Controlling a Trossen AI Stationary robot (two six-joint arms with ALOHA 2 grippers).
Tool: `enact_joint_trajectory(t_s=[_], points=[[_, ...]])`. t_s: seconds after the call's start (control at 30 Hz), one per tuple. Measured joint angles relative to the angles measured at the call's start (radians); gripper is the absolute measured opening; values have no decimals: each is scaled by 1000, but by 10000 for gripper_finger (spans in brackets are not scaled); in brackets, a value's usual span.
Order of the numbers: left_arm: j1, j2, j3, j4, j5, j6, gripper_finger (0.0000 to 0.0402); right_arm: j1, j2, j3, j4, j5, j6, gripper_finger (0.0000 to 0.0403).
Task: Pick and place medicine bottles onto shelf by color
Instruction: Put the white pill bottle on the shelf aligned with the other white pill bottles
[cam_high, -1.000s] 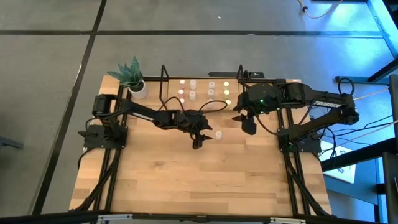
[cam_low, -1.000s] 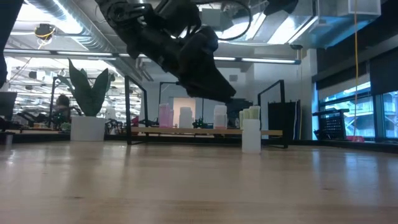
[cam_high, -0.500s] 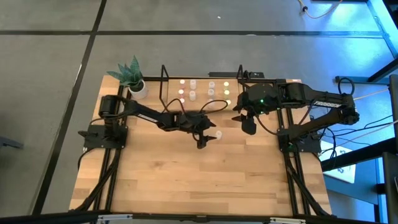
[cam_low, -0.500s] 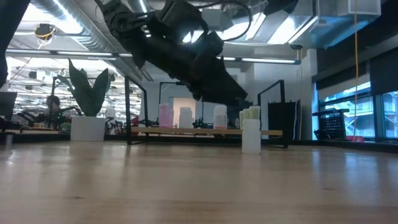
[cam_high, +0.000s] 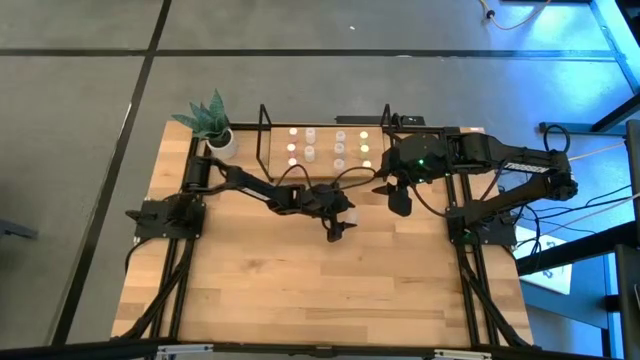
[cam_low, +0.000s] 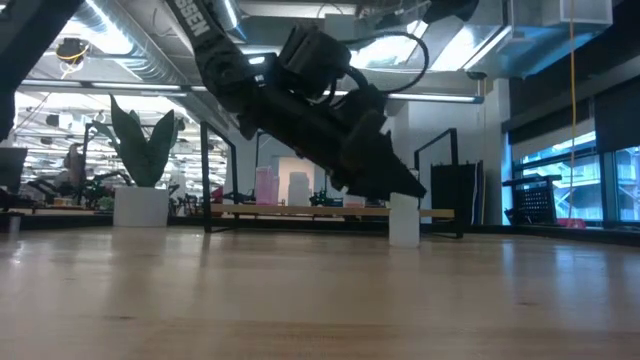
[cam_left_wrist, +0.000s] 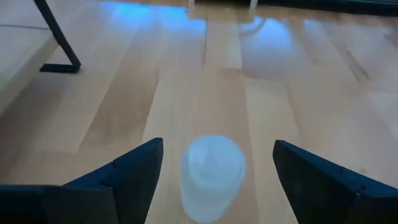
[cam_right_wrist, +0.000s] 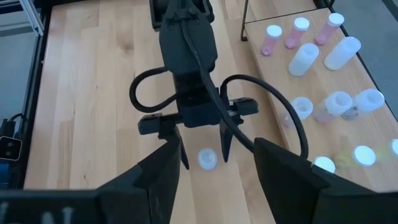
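Bottle (cam_left_wrist: 212, 169): you see it upright on the table (cam_high: 300, 280), axis vertical, cap up, in front of the shelf (cam_high: 325, 150).
Left gripper (cam_left_wrist: 214, 163): jaws apart, bottle between them, untouched.
Right gripper (cam_high: 398, 200): near the shelf, jaws apart, empty.

Four cameras: one overhead, one at table height, one on each wrist.

The high view looks straight down on the whole light wooden tabletop (cam_high: 300, 290) from well above. The low view sits at the table's surface, facing level across it into the room. The left wrist view looks close and steeply down at a small whitish cylindrical bottle (cam_left_wrist: 212, 168) standing on the wood. The right wrist view, farther off, shares that bottle (cam_right_wrist: 207, 158) and the black-framed wooden shelf (cam_right_wrist: 292, 81).
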Motion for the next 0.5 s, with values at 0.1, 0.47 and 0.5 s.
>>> enact_joint_trajectory(t_s=[0.1, 0.47, 0.5], points=[[0, 3, 0, -9, -5, -1, 299, 0, 0, 0, 4, 0, 0, 204], [-12, 3, 0, -30, -78, 2, 297, 0, 0, 0, 4, 0, 0, 204], [-13, 3, 0, -30, -85, 2, 295, 0, 0, 0, 4, 0, 0, 204]])
